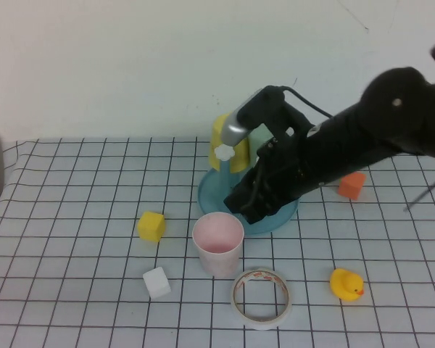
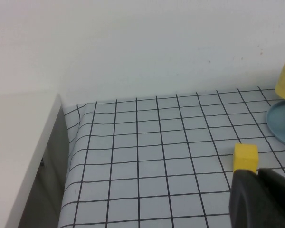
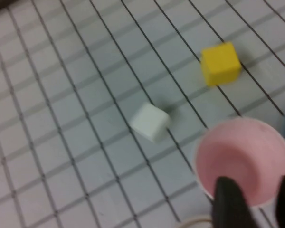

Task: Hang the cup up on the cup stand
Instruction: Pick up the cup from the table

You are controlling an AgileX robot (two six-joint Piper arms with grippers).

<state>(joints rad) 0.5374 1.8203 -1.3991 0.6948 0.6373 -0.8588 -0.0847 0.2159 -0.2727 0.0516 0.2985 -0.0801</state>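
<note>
The pale pink cup (image 1: 217,243) stands upright, mouth up, just in front of the blue cup stand (image 1: 212,194). A yellow cup (image 1: 227,138) and a mint-green cup (image 1: 261,136) hang on the stand, and one white flower knob (image 1: 223,152) shows. My right gripper (image 1: 248,203) hovers over the stand's base, right behind the pink cup. In the right wrist view its gripper (image 3: 259,204) is open and empty over the cup's near rim (image 3: 242,159). My left gripper (image 2: 255,172) is shut and empty, high over the table's left part, out of the high view.
A yellow cube (image 1: 151,225), a white cube (image 1: 156,282), a white tape ring (image 1: 261,297), a rubber duck (image 1: 345,284) and an orange block (image 1: 351,185) lie around the cup. The table's left edge (image 2: 66,156) drops beside a white cabinet.
</note>
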